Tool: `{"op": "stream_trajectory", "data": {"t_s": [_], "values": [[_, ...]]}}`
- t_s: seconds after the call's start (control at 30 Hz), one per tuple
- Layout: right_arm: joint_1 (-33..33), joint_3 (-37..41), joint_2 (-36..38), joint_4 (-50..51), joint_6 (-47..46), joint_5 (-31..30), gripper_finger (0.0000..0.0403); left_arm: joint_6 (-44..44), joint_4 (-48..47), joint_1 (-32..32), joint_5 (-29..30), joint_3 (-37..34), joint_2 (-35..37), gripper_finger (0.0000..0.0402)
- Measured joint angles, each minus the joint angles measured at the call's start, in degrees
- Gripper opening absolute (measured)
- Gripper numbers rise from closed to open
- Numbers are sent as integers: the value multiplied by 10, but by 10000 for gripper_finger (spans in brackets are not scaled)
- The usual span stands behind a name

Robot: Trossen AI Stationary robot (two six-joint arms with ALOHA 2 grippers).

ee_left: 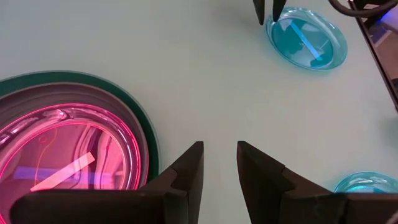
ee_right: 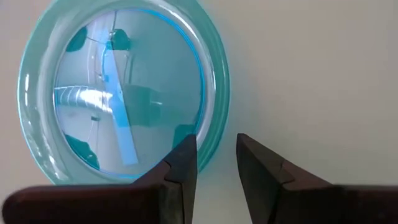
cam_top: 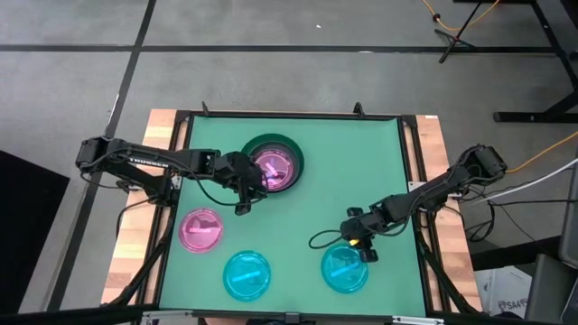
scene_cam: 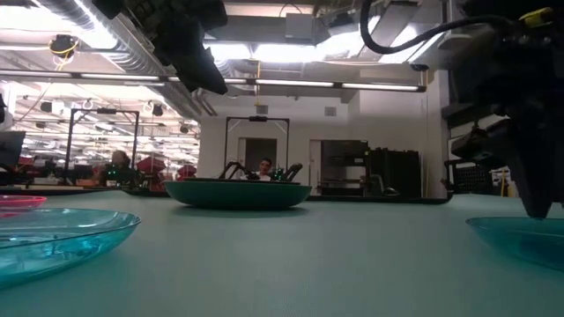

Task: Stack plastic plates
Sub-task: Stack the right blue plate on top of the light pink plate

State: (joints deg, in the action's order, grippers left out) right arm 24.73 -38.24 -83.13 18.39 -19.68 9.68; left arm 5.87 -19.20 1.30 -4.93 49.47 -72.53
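Observation:
A large dark green plate (cam_top: pixel 273 162) holds a dark grey plate (ee_left: pixel 134 134) and a pink plate (ee_left: pixel 62 155) nested in it. Flat on the mat lie another pink plate (cam_top: pixel 200 229) and two cyan plates (cam_top: pixel 247 275) (cam_top: pixel 345 268). My left gripper (ee_left: pixel 219 155) is open, raised above the mat beside the green plate's near rim, touching nothing. My right gripper (ee_right: pixel 216 149) is open and low at the right cyan plate (ee_right: pixel 118 93), with one finger over the rim and the other outside it. My right gripper comes down from above astride the far rim (ee_right: pixel 214 106) of the right cyan plate, which lies flat on the mat. I cannot tell whether a finger (ee_right: pixel 183 162) touches the rim.
The green mat (cam_top: pixel 361 171) has free room between the stack and the right cyan plate. A black frame (cam_top: pixel 411 181) edges the mat. In the low view the left cyan plate (scene_cam: pixel 62 238) sits near the camera and the stack (scene_cam: pixel 238 194) farther back.

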Motion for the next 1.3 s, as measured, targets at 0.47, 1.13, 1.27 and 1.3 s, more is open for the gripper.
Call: {"op": "stream_trajectory", "data": {"t_s": [0.47, 1.13, 1.27, 1.3], "values": [[0, 0, -29, -25, 0, -9, 101, 0, 5, 0, 0, 0, 0, 90], [0, -1, -54, -35, 2, 4, 94, 0, 9, 0, 0, 0, 0, 90], [0, -1, -54, -35, 4, 1, 62, 0, 9, 0, 0, 0, 0, 90], [0, -1, -54, -35, 4, -1, 52, 0, 9, 0, 0, 0, 0, 90]]}}
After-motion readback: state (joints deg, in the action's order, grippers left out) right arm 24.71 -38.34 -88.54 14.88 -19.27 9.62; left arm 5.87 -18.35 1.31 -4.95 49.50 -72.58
